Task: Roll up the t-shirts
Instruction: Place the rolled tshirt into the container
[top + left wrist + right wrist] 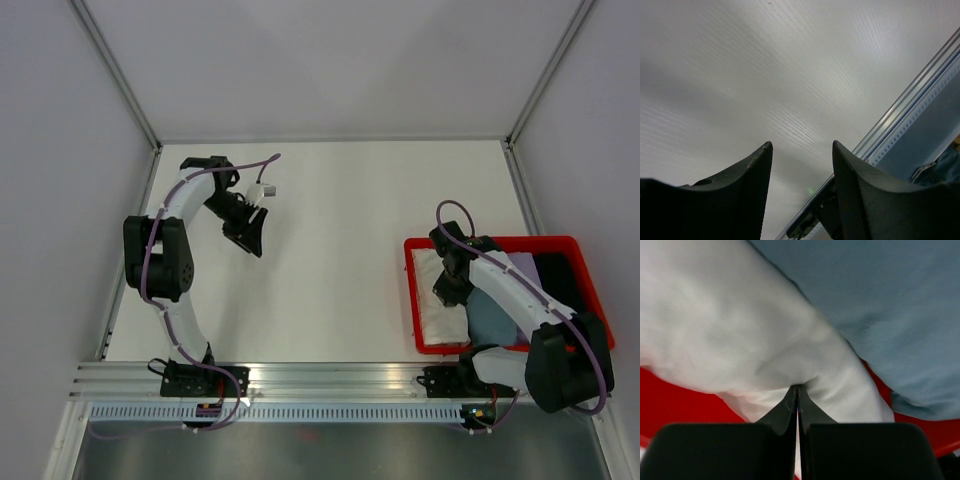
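Observation:
Several t-shirts lie in the red bin (pixel 490 242) at the right: a cream one (pixel 432 300) at its left end, a grey-blue one (pixel 490 322) beside it, then a lilac one (pixel 522 265) and a black one (pixel 560 280). My right gripper (pixel 447 290) reaches down into the bin. In the right wrist view it (pixel 798 387) is shut, pinching a fold of the cream t-shirt (pixel 740 325), with the grey-blue t-shirt (pixel 880 305) just to the right. My left gripper (pixel 252 240) hangs open over the bare table at the left, holding nothing (pixel 802 145).
The red bin's floor (pixel 675 400) shows under the cream cloth. An aluminium rail (pixel 910 115) runs along the table's near edge, by the arm bases. White walls close off the table (pixel 330 250) at the back and both sides.

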